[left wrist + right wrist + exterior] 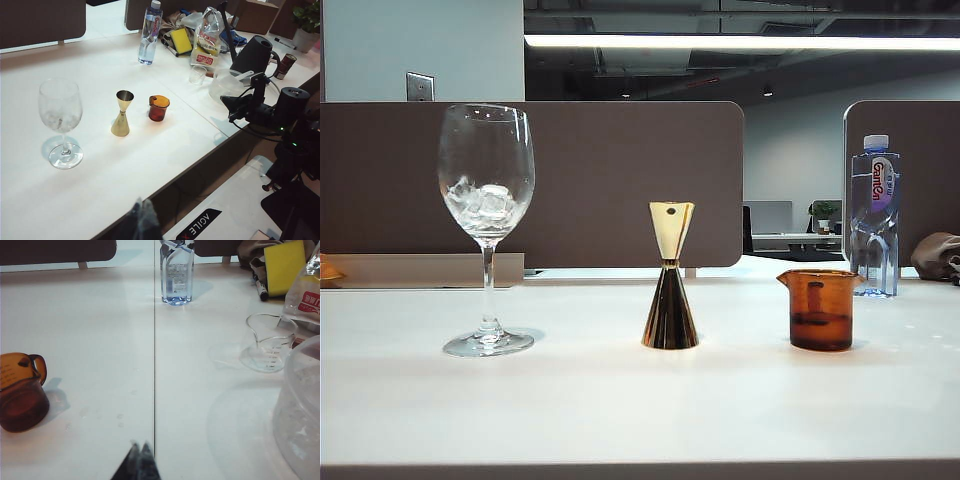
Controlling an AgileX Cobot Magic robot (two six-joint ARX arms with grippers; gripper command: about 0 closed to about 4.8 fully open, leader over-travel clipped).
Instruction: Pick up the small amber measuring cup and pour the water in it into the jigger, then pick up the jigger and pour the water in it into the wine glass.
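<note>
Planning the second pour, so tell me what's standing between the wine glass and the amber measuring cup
Only the jigger stands between the wine glass and the small amber measuring cup, upright and apart from both; the exterior view shows it.

A white counter [620,400] fills the lower half of the exterior view. A clear plastic water bottle [875,215] with a white cap and a blue label stands at the right of the frame, behind it a brown partition [620,180]. A wall outlet plate [420,87] sits at the upper left. In the left wrist view, the upper middle holds a yellow sponge [181,40] and a crinkled plastic bag [206,37] with a red label. A small clear beaker [198,74] stands just below the bag, a dark kettle [255,52] to its right, and a potted plant [307,25] in the upper right corner.
</note>
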